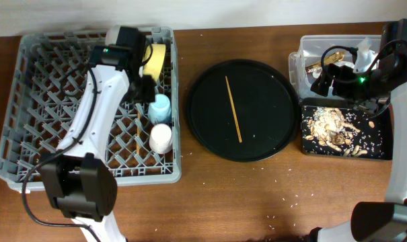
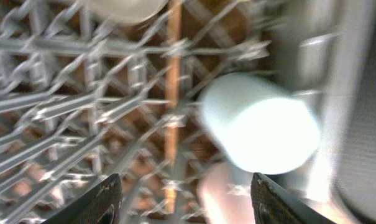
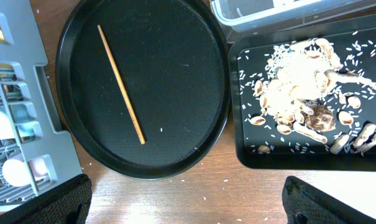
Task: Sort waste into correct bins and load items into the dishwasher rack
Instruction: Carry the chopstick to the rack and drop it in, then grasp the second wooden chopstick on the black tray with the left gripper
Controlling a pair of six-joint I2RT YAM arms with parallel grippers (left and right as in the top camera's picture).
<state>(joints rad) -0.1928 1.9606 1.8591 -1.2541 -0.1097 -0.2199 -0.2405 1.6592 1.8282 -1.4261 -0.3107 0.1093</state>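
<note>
The left gripper [image 2: 186,182] hangs over the dishwasher rack [image 1: 38,101] by the light-blue cup [image 1: 160,107], jaws wide and empty. One chopstick [image 1: 233,109] lies on the round tray [image 1: 203,128] beside the rack; I'd pinch it squarely at mid-length. The right gripper [image 3: 186,188] gapes empty too.

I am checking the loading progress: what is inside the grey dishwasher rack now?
A yellow bowl, a light-blue cup, a pink cup and one wooden chopstick. The left arm covers part of the rack beneath it.
</note>
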